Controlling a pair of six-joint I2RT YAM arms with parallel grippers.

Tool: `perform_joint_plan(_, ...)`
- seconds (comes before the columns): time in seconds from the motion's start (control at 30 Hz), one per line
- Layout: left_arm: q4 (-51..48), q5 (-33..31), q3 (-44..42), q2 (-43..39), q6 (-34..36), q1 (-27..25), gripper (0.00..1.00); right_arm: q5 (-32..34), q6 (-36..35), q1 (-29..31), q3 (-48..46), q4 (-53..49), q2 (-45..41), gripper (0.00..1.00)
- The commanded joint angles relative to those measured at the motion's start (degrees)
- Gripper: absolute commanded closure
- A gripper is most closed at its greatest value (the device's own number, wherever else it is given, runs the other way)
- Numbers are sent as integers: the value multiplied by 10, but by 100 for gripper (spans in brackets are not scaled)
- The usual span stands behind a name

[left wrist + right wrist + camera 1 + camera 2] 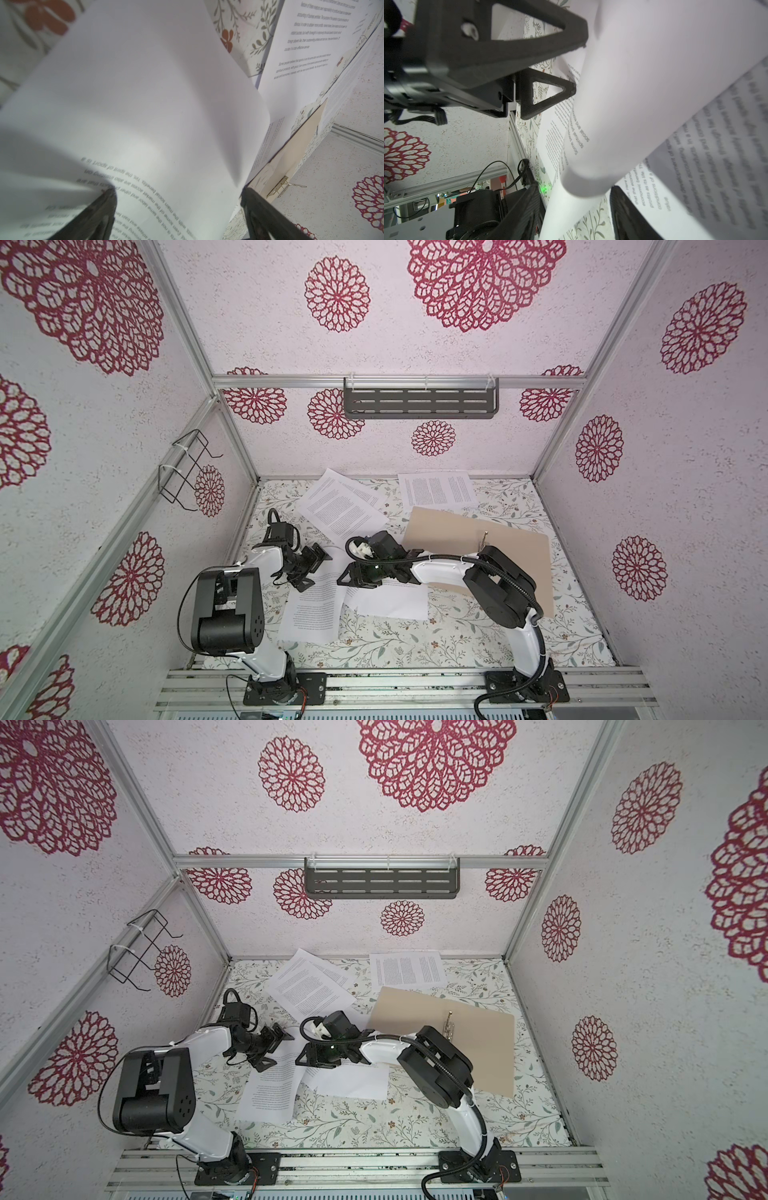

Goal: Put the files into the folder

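Several white printed files lie on the floral table. Two overlap at the back left [340, 506], one sits at the back [436, 489], and two more lie near the front [311, 614] [390, 601]. The tan folder [478, 547] lies open at the right, its metal clip [484, 541] standing up. My left gripper [318, 570] is wide open, its fingertips against a front sheet [166, 104] that is buckled into a hump. My right gripper [575, 209] faces it, jaws apart on either side of that raised fold [591, 166]. Its arm crosses over the folder's near edge.
A dark slotted shelf [419, 402] hangs on the back wall and a wire rack [187, 472] on the left wall. Aluminium posts frame the patterned walls. A metal rail [395, 689] runs along the table's front and carries both arm bases.
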Motion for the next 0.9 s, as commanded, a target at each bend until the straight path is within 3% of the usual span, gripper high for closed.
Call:
perform_joint_plan(0.0,5,-70,-38,58,8,6,3,23,18,14,-10,11,-30,41)
perform_joint_plan(0.2,6,-67,-36,62,5,7,3,39,57,22,-56,50,-42,40)
perform_joint_plan(0.43,8,-63,-38,64,4,7,2,77,49,23,-49,32,-43,46)
perform_joint_plan(0.6,7,-64,-39,61,4,7,3,107,66,24,-49,46,-39,57)
perform_joint_plan(0.87,7,-63,-40,62,1,8,3,140,87,30,-48,77,-30,63)
